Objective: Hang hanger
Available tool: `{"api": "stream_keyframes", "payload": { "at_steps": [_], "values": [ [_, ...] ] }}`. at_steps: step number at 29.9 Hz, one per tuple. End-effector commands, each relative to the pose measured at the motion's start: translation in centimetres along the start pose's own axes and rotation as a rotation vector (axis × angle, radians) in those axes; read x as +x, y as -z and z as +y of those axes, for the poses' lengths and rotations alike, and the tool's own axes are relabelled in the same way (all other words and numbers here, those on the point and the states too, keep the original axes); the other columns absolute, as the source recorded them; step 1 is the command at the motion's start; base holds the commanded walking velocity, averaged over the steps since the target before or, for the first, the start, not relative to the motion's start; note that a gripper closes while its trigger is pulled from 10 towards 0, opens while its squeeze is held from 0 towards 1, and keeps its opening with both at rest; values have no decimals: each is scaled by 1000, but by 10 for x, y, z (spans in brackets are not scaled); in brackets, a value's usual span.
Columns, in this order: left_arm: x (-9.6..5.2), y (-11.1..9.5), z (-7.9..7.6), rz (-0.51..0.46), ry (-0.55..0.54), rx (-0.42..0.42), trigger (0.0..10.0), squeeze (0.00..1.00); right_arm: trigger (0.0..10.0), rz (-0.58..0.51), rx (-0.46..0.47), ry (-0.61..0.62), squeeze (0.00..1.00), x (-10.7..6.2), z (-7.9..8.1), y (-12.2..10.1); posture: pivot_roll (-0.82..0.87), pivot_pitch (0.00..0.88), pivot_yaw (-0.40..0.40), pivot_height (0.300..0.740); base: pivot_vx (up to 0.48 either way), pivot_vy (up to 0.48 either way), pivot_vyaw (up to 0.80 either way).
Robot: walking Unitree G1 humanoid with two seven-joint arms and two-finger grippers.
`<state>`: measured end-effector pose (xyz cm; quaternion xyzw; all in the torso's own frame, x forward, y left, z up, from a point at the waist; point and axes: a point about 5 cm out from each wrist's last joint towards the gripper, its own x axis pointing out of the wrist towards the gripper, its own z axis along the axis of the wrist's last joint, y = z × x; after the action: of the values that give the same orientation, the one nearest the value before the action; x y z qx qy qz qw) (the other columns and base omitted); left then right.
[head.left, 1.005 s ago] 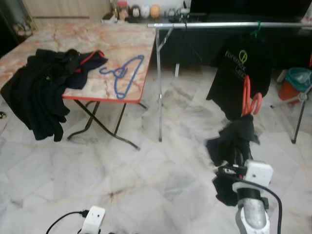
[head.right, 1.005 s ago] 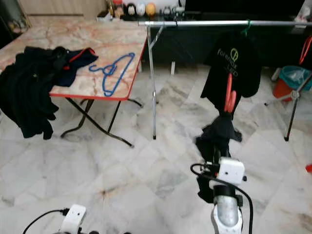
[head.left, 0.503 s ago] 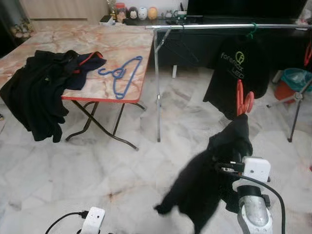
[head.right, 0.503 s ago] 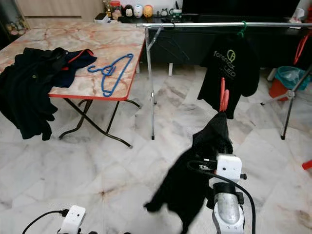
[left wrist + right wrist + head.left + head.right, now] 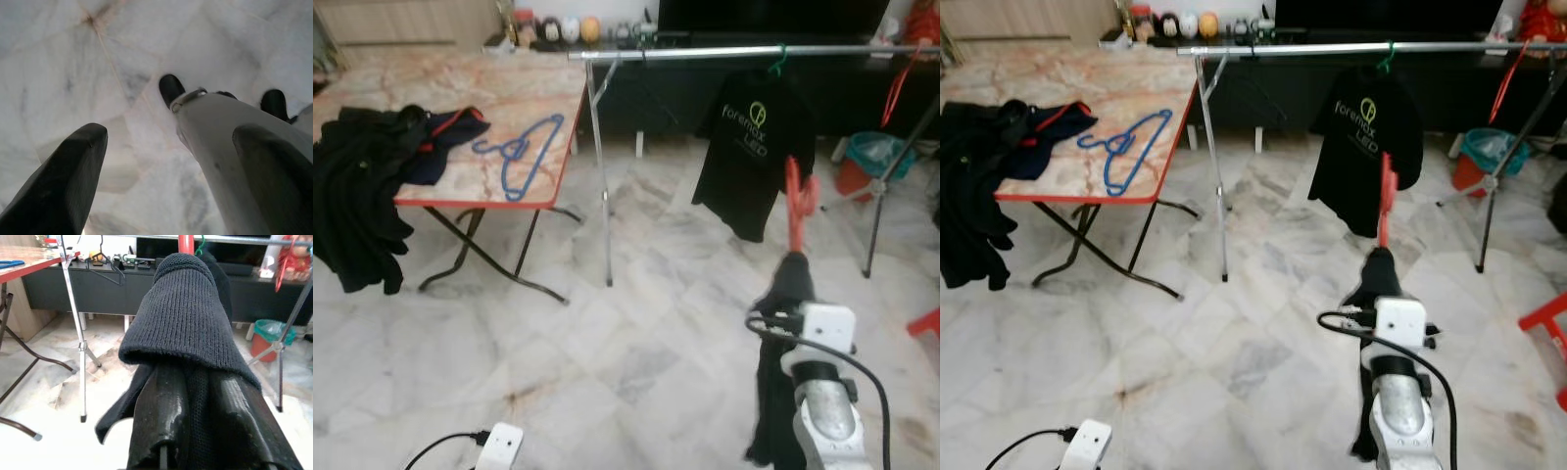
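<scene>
A walking household robot faces a clothes rail (image 5: 705, 52) across a marble floor, its right gripper (image 5: 793, 279) clenched on a red hanger (image 5: 796, 201) that carries a dark knitted garment (image 5: 183, 323). The hanger stands nearly upright above the gripper, its long axis running up toward the rail, while the garment drapes down over the fingers and along the forearm. The rail lies ahead of and above the hanger's top, well apart from it, running crosswise from left to right; a black printed T-shirt (image 5: 749, 147) already hangs from it just to the left of the hanger's line. The right arm is plainly the nearer one and the only one placed for the job, so the coming move looks to turn on lifting the hook higher than the rail and carrying it forward beside the T-shirt. The left gripper (image 5: 176, 161) hangs low over the floor, its fingers spread apart and holding nothing. On the folding table (image 5: 538, 98) to the left lie a blue hanger (image 5: 519, 157) and a heap of dark clothes (image 5: 362, 186). The red hanger's hook is hard to make out against the T-shirt, and in the right wrist view the garment covers the fingers, so the exact grip point cannot be seen.
</scene>
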<state>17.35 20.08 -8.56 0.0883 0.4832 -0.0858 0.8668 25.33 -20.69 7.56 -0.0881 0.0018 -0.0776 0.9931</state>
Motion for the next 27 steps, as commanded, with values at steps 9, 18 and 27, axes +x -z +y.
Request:
{"api": "stream_keyframes", "payload": {
  "at_steps": [9,18,27],
  "values": [
    [-2,8,2,31,-2,13,10000,0,10000,0,7,-9,0,4,-3,-7,-80,40,28,740,0,-321,0],
    [-1,5,2,23,8,12,10000,0,10000,66,-9,-13,0,3,-9,1,-81,49,27,740,0,-320,0],
    [-1,7,2,35,21,0,10000,0,10000,195,-72,-93,0,5,-7,11,-85,54,27,740,0,-130,0]
  ]
}}
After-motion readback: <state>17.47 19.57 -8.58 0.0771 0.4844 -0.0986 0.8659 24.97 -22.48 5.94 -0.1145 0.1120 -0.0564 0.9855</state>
